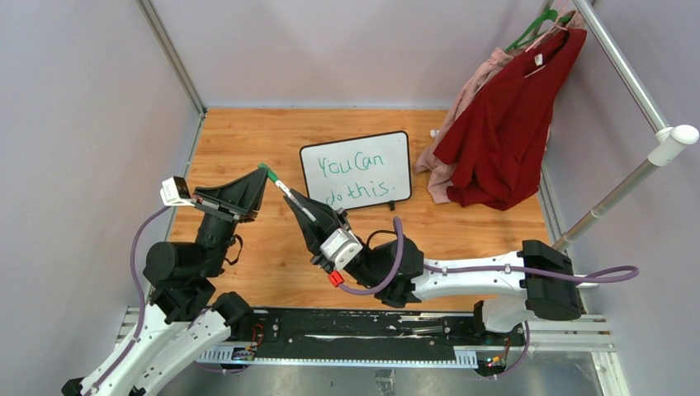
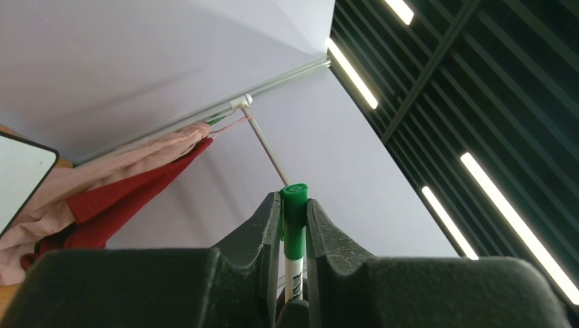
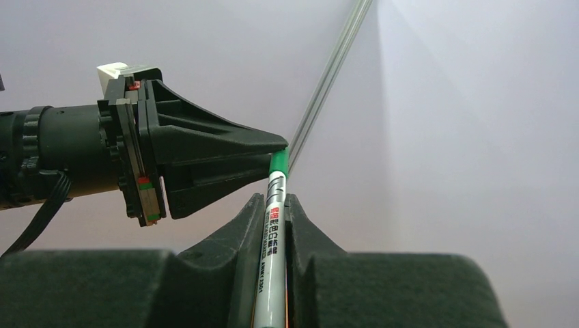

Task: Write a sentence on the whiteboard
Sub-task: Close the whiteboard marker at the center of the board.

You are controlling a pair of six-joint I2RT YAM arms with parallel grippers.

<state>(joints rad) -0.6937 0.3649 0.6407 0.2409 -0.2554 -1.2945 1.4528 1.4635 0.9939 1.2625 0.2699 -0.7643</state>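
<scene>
The whiteboard [image 1: 390, 152] stands at the back centre of the wooden table, and its corner shows in the left wrist view [image 2: 20, 171]. The sentence [image 1: 351, 167] on it, in green, reads "You Can do this" in two lines. A white marker [image 1: 282, 186] with a green cap [image 1: 266, 170] is held in the air left of the board, between both grippers. My left gripper [image 1: 262, 173] is shut on the cap [image 2: 294, 215]. My right gripper [image 1: 297, 204] is shut on the marker's white barrel [image 3: 272, 260], with the cap end pointing up and to the left.
A red garment [image 1: 503, 124] and a pink one [image 1: 462, 103] hang from a metal rail [image 1: 627, 74] at the back right, reaching down beside the board. Grey walls enclose the wooden tabletop [image 1: 248, 132] on three sides.
</scene>
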